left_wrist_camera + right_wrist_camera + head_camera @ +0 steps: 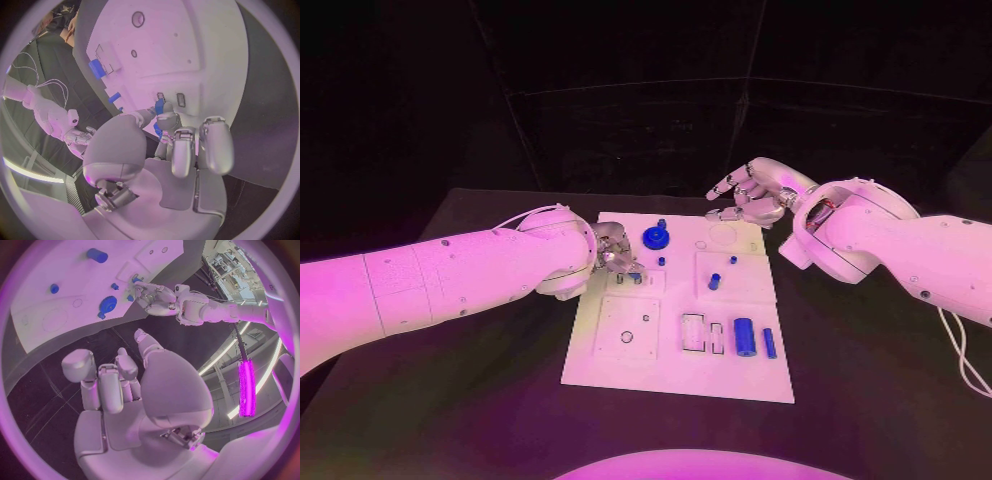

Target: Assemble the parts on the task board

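Currently: white task board (678, 372) flat at the middle of the black table (473, 400), long axis running away from the robot.

Board contents, far end to near end:
- blue gear (655, 237) near the far edge, with a small blue peg standing just beside it; the same gear seen in the right wrist view (107, 304).
- small blue stud (733, 259) toward the right side, clear of other parts.
- short blue pin (714, 281) upright, near the board centre.
- round hole (627, 337) in the left square panel, nothing seated in it.
- rectangular recesses (694, 333) near the front; contents cannot be told.
- large blue cylinder (744, 337) lying just right of the recesses, long axis pointing away from the robot.
- thin blue rod (769, 343) lying just beside the cylinder, parallel to it, on its right.

Left hand (617, 261): over the left edge of the board, fingers curled together and down. Left wrist view (181, 145): small blue part (159, 107) pinched at the fingertips, directly above two small slots (170, 99) in the board. Contact between part and board: cannot tell.

Right hand (753, 193): raised beyond the far right corner of the board, well apart from all parts. Fingers loosely bent, separated, holding nothing; same condition in the right wrist view (119, 385).
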